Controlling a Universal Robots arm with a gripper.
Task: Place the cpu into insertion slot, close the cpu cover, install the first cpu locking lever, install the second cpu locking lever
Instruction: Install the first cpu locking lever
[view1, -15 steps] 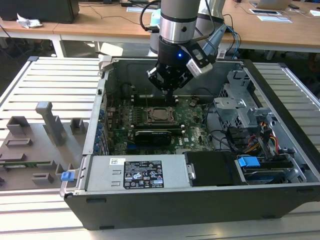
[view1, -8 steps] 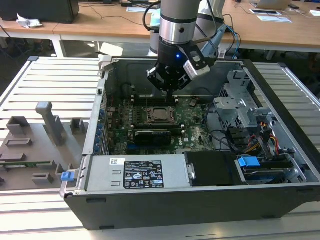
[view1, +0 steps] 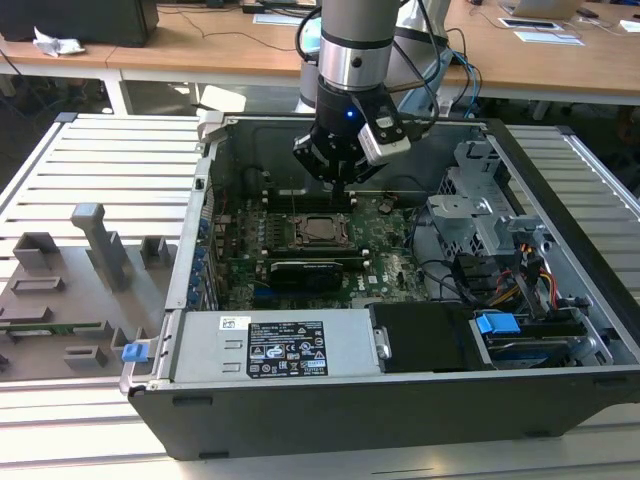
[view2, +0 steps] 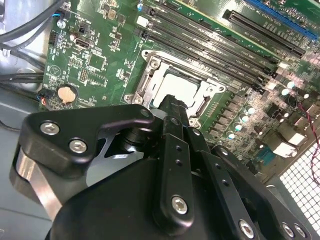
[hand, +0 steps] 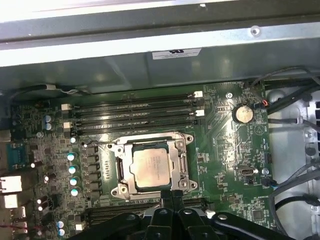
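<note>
Your gripper, fingers pressed together and empty, hangs beside the insertion slot, where the cpu lies under the lowered cpu cover, so lever work seems in hand, calling for a precise push.

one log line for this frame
pale silver-grey square cpu: seated | thin silver-grey metal frame cover: closed over cpu | gripper: fingers shut, near cover's edge

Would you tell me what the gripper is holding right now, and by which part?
Nothing that shows: the gripper is shut and empty, its tips at the cpu cover's edge.
</note>
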